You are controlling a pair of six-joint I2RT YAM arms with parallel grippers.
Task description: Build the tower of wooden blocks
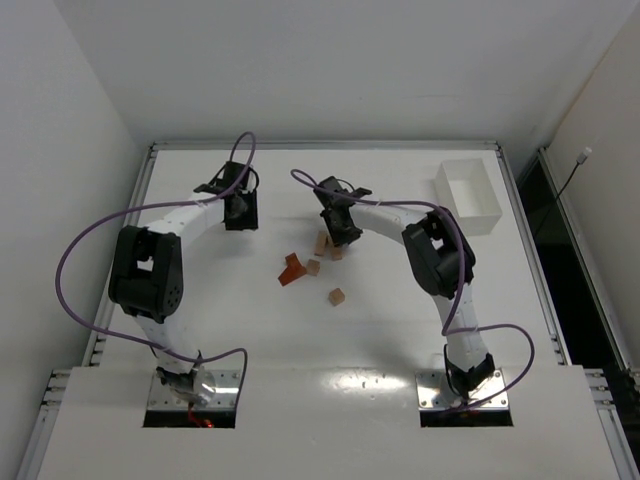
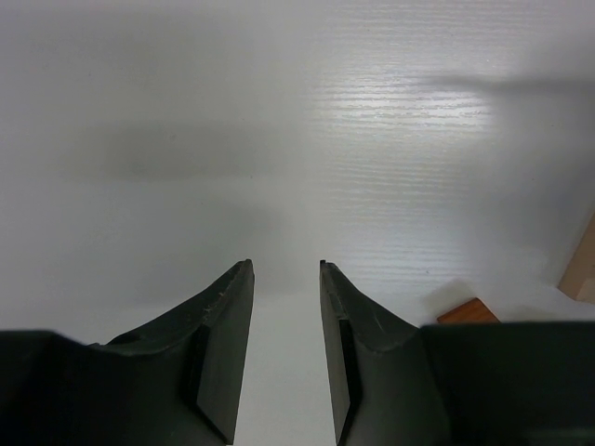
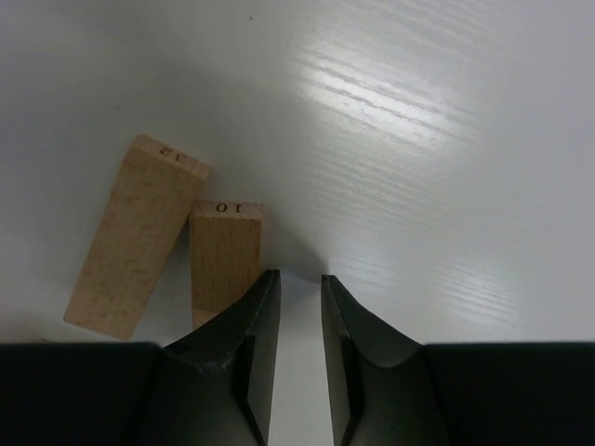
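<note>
"Five wood blocks [image 1: 313,267], maybe? They're tiny from above, loose mid-table, tan cube [image 1: 336,296] nearest the bases."

"Can't count them either. Left wrist view cuts a reddish block [image 2: 468,311] off behind the finger. Left gripper [image 2: 285,268]: jaws a slit apart, gripping nothing. Right gripper [image 3: 296,277]: same narrow gap, empty, two pale bars [image 3: 139,237] just beside it, one half hidden. White table [image 1: 380,340], white walls [image 1: 300,70], white tray [image 1: 470,195] far right, inside plain white."

White tray [image 1: 484,222] sits far right on white table [image 1: 250,325].
</note>
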